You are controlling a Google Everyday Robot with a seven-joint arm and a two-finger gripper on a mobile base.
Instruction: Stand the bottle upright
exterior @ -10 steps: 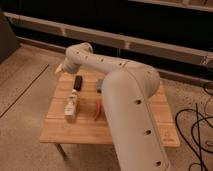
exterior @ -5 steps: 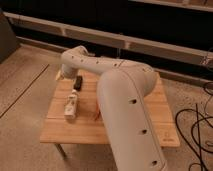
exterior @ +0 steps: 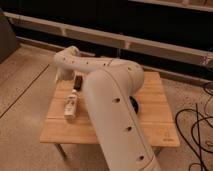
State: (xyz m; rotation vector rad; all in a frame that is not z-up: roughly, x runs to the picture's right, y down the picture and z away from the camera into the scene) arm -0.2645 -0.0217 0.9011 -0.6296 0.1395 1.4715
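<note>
The cream-white bottle (exterior: 71, 105) lies on its side on the left part of the wooden table (exterior: 155, 95), its neck pointing to the far side. My gripper (exterior: 61, 75) is at the end of the white arm (exterior: 107, 100), over the table's far left corner, just beyond and left of the bottle and apart from it. The arm bends across the middle of the table, right beside the bottle.
A small dark rectangular object (exterior: 78, 81) lies just beyond the bottle. A dark round thing (exterior: 134, 105) peeks out right of the arm. Black cables (exterior: 197, 125) lie on the floor to the right. A dark wall with rails runs behind the table.
The arm has swung left over the table and now hides the red chili. The gripper has moved toward the far left corner. The bottle has not moved.
</note>
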